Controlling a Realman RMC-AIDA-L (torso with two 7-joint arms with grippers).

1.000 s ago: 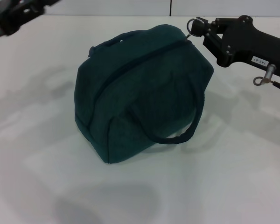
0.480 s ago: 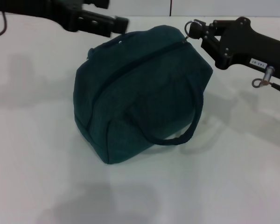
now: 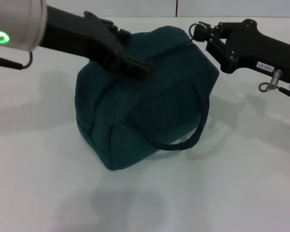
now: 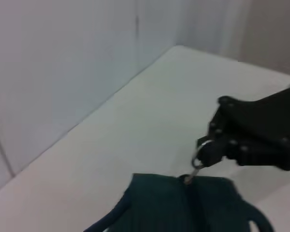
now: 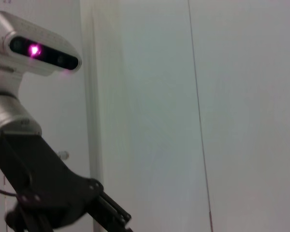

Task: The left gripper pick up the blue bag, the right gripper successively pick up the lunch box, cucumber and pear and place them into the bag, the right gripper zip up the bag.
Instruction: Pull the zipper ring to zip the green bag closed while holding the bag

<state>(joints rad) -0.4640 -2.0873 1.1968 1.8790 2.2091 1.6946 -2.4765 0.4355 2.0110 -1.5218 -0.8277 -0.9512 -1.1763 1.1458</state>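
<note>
The blue bag (image 3: 145, 101) stands on the white table (image 3: 241, 183), its zipper closed along the top and one loop handle (image 3: 183, 140) hanging down its front. My right gripper (image 3: 203, 35) is at the bag's far right top corner, shut on the metal ring zipper pull (image 3: 197, 29). The left wrist view shows the same grip, with the ring (image 4: 198, 157) just above the bag's top (image 4: 183, 203). My left gripper (image 3: 134, 53) reaches in from the upper left over the bag's top, its fingers spread open against the fabric. The lunch box, cucumber and pear are out of view.
A pale wall (image 3: 135, 7) runs behind the table's back edge. The right wrist view shows only that wall and the robot's left gripper with a lit camera. Bare tabletop surrounds the bag.
My left arm has swept in from the upper left corner to the top of the bag. The right gripper has shifted slightly with the zipper pull still in it.
</note>
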